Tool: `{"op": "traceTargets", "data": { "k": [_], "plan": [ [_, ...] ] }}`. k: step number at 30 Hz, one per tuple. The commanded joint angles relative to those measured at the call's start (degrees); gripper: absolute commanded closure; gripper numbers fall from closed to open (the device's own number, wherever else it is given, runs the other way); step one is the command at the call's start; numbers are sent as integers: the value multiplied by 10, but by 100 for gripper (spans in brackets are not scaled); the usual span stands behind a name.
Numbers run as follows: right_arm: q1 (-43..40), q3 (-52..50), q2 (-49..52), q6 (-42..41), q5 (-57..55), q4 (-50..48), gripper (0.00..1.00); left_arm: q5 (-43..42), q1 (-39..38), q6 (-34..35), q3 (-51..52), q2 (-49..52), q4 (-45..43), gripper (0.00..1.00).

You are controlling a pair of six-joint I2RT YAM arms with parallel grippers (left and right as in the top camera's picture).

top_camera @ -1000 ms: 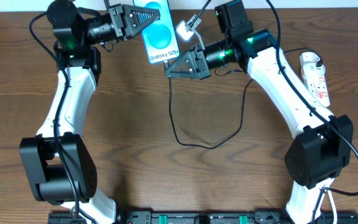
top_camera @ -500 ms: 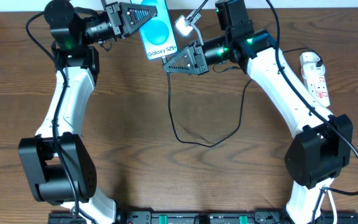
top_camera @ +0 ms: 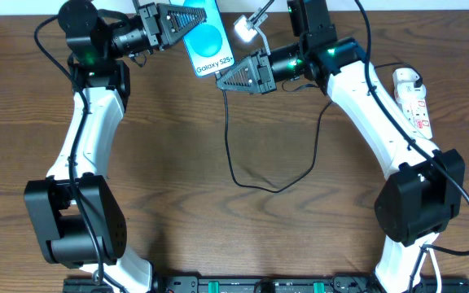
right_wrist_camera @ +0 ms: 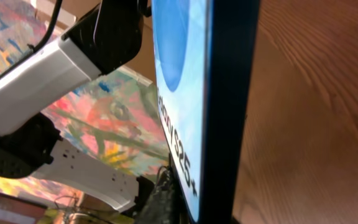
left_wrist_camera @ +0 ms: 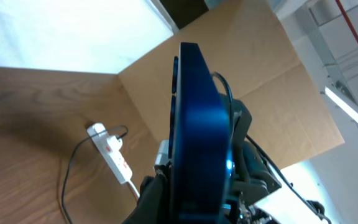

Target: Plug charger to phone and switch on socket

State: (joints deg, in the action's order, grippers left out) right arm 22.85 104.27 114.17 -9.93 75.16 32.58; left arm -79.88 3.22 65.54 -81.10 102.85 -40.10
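The phone [top_camera: 208, 39], its light blue screen reading "Galaxy S25+", hangs above the back of the table, and my left gripper [top_camera: 190, 21] is shut on its upper part. In the left wrist view the phone [left_wrist_camera: 197, 124] stands edge-on between my dark fingers [left_wrist_camera: 157, 199]. My right gripper [top_camera: 223, 80] is at the phone's lower end, shut on the tip of the charger [top_camera: 228, 138], whose black cable drops to the table and loops right. In the right wrist view the phone [right_wrist_camera: 185, 93] runs down the middle of the frame and hides the plug tip. The socket [top_camera: 414, 102] lies at the right edge.
The white socket [left_wrist_camera: 114, 155] with its cord and a thin black cable [left_wrist_camera: 67, 180] also shows in the left wrist view. A small bright white block [top_camera: 243, 31] on a wire hangs just right of the phone. A cardboard wall [left_wrist_camera: 278, 68] stands beside the table.
My right gripper has moved up a little, keeping its tip at the phone's lower end. The phone has shifted slightly toward the back in my left gripper.
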Motion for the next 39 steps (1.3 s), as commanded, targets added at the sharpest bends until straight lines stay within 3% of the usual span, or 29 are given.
{"op": "traceTargets", "data": {
  "k": [1,12,19,27,39],
  "plan": [
    [-12,19,-6,21,-18,14,88,-101,-17,-6,-1,-14,2,93],
    [-16,19,-6,106,-48,125,70,-102,-16,-6,-1,-13,2,93],
    [-63,19,-6,139,-58,181,57,-102,-17,-6,22,-1,9,92],
    [-103,19,-6,139,-224,249,53,-101,-17,-35,99,-1,10,93],
    [-81,18,-6,138,-421,309,44,-89,-17,-96,228,0,10,93]
  ]
}}
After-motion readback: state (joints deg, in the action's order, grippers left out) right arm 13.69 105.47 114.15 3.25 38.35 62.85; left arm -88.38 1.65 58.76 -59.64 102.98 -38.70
